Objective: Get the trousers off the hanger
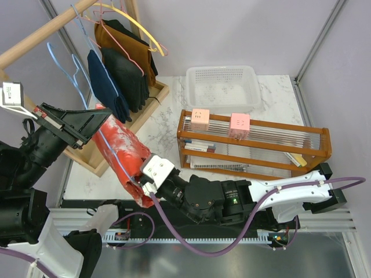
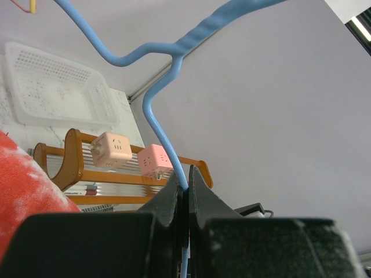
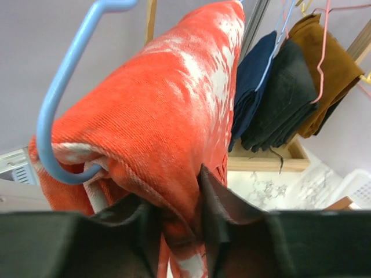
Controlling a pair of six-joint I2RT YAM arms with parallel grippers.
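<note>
Trousers [image 1: 120,152] — red speckled bundle left of centre in the top view, long axis slanting from upper left down toward lower centre. They are draped over the hanger [image 3: 57,87], whose blue wire follows the same slant.

Left gripper [image 2: 185,188] is at the upper-left end, fingers closed tight on the bare hanger wire below the hook.

Right gripper [image 3: 181,202] is at the lower end, pinched on a fold of red fabric — the arm nearer the cloth.

Judgement: the pull goes lower right, away from the left claw, along that axis.
</note>
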